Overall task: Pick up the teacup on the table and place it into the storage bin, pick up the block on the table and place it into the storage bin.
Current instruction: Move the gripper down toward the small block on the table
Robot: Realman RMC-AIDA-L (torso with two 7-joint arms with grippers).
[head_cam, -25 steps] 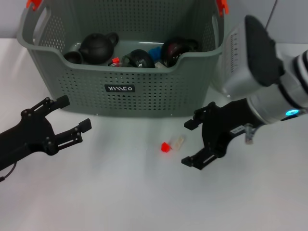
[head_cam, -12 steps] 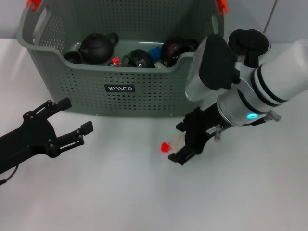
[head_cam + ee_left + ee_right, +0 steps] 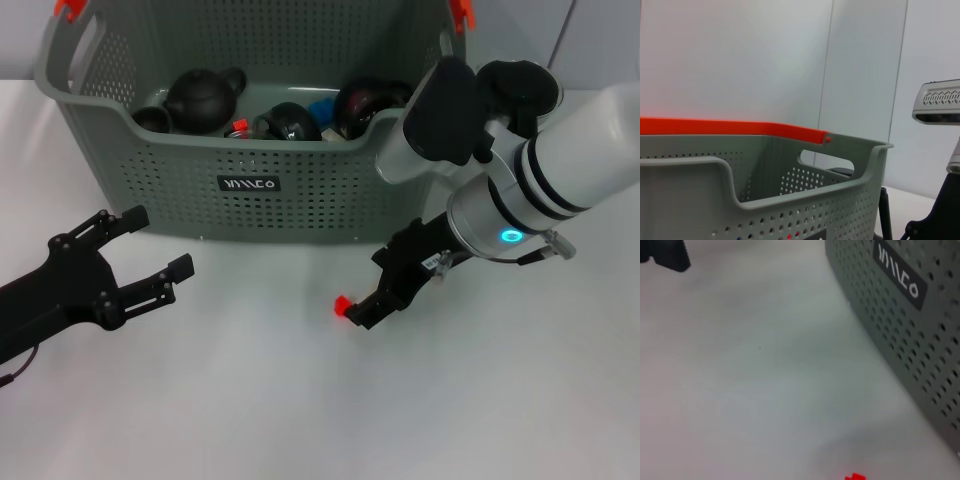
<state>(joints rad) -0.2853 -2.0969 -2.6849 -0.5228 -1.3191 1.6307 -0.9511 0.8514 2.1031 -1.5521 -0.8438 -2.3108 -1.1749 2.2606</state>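
Observation:
The grey-green storage bin stands at the back of the white table. Inside it at the left lies a small dark teacup beside a dark teapot. A small block lies on the table in front of the bin, and only its red end shows. My right gripper is down on the table right against the block and covers the rest of it. In the right wrist view the block's red tip shows near the bin's labelled wall. My left gripper hovers open at the left, holding nothing.
More dark tea ware and small coloured pieces lie in the bin. Its orange handle clips stick up at the corners. The left wrist view shows the bin's rim close by and the right arm beyond it.
My right gripper has swung left and lowered onto the block, hiding its pale part. The left arm has barely moved.

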